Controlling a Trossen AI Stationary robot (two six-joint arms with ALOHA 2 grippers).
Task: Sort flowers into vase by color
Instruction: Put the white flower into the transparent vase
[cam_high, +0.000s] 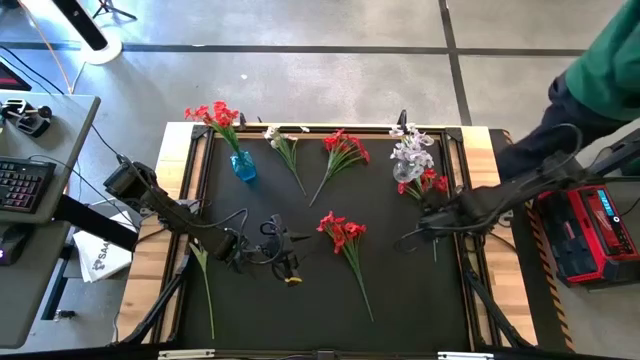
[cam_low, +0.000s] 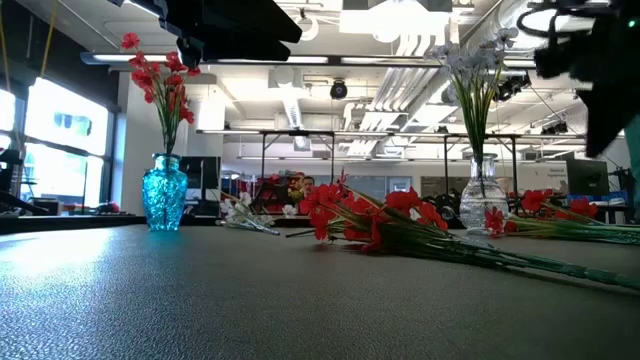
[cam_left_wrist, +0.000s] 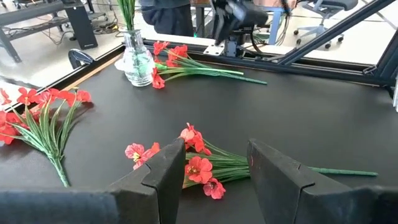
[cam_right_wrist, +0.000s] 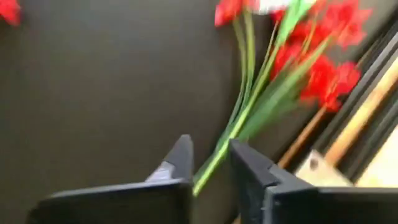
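Observation:
A blue vase (cam_high: 243, 166) at the far left holds red flowers (cam_high: 215, 114). A clear vase (cam_high: 409, 168) at the far right holds pale flowers (cam_high: 411, 143). Three red sprigs lie flat on the table: one mid-table (cam_high: 343, 236), one at the back (cam_high: 342, 152), one beside the clear vase (cam_right_wrist: 273, 81). A white sprig (cam_high: 284, 143) lies near the blue vase. My left gripper (cam_left_wrist: 214, 168) hovers open, facing the mid-table red sprig (cam_left_wrist: 199, 165). My right gripper (cam_right_wrist: 210, 158) points steeply down, narrowly open, over the stem end of the sprig by the clear vase. My right gripper has its two fingers on either side of the stem's free end (cam_right_wrist: 202, 177), coming from above. The picture is blurred, and I cannot tell whether the fingers touch the stem.
A bare green stem (cam_high: 206, 285) lies along the table's left edge near the left arm. A person in green (cam_high: 605, 60) stands past the far right corner. A red case (cam_high: 590, 235) sits to the right. Bare tabletop (cam_high: 420, 300) lies in the near half.

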